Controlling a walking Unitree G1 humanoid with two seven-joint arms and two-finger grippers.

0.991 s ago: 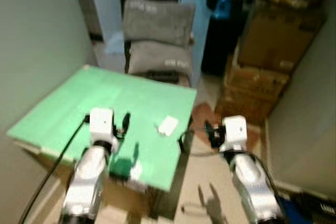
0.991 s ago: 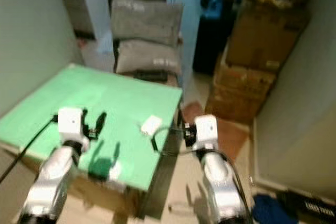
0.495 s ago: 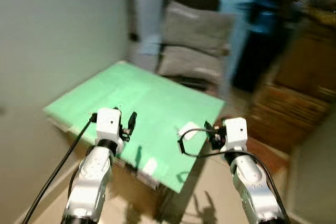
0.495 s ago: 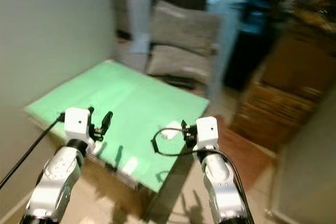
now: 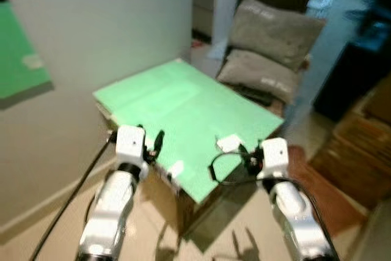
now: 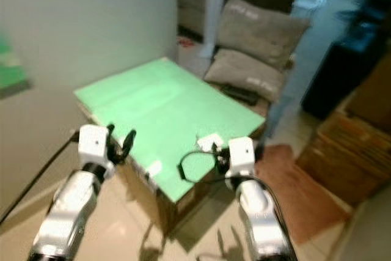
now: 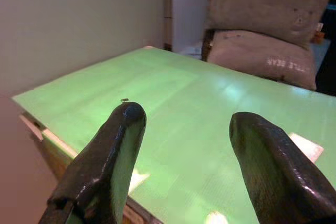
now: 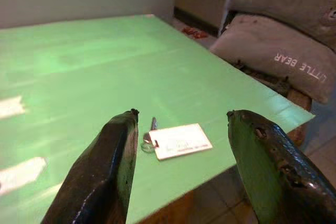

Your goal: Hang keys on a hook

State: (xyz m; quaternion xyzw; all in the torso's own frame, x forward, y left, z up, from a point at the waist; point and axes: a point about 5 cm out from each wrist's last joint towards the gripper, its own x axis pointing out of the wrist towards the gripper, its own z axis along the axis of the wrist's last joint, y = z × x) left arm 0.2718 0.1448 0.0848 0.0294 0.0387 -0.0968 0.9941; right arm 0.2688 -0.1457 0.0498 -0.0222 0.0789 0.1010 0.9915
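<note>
pale tiled floor (image 5: 140, 236) lies nearest, under both silver arms. left gripper (image 5: 151, 145) hangs at the near left edge of a low table covered with a green sheet (image 5: 183, 105), fingers spread apart and grasping nothing; in the left wrist view its fingertips (image 7: 128, 116) frame bare green. right gripper (image 5: 244, 156) hangs at the table's near right corner, fingers likewise parted and empty. keys (image 8: 149, 135) with a white tag (image 8: 179, 140) lie flat on the sheet just ahead of the right gripper, at about 12 o'clock from it, near the table's right edge; the tag (image 5: 228, 143) touches the key ring. farther off, at 1 o'clock, two grey cushions (image 5: 269, 41) are stacked on a chair; brown cardboard boxes (image 5: 366, 145) sit at 3 o'clock, and a green panel (image 5: 18, 53) hangs on the wall at 10 o'clock.
</note>
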